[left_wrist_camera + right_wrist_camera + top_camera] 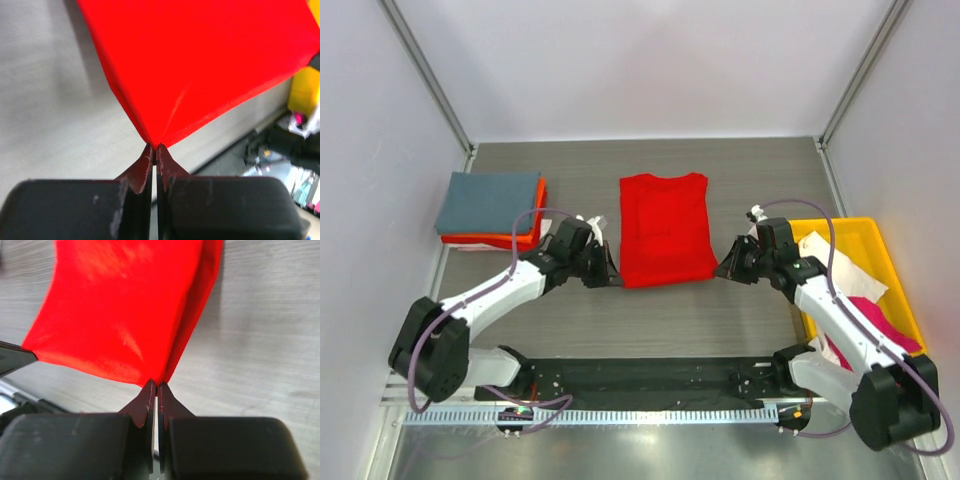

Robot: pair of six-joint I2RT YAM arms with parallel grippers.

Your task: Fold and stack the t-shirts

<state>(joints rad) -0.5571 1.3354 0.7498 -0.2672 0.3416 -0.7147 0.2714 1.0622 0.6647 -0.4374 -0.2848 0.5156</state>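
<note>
Grey wood-grain counter (650, 320) runs between pale walls. Red shirt (665, 228) has its near edge held up between the two end effectors, reaching away from both. The left end effector (613, 276) is clamped on its near-left corner and the right end effector (723, 270) on its near-right corner, with the cloth drawn to a point at each pinch. Beyond and left of the left end effector, a grey shirt (488, 200) tops an orange shirt (490, 241). Just right of the right end effector, a tray (850, 228) holds a white shirt (840, 262) and a pink shirt (880, 315).

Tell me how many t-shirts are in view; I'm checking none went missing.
5: grey-blue shirt on orange shirt, far left; red shirt centre; white shirt and pink shirt in yellow tray; more may hide there.
</note>
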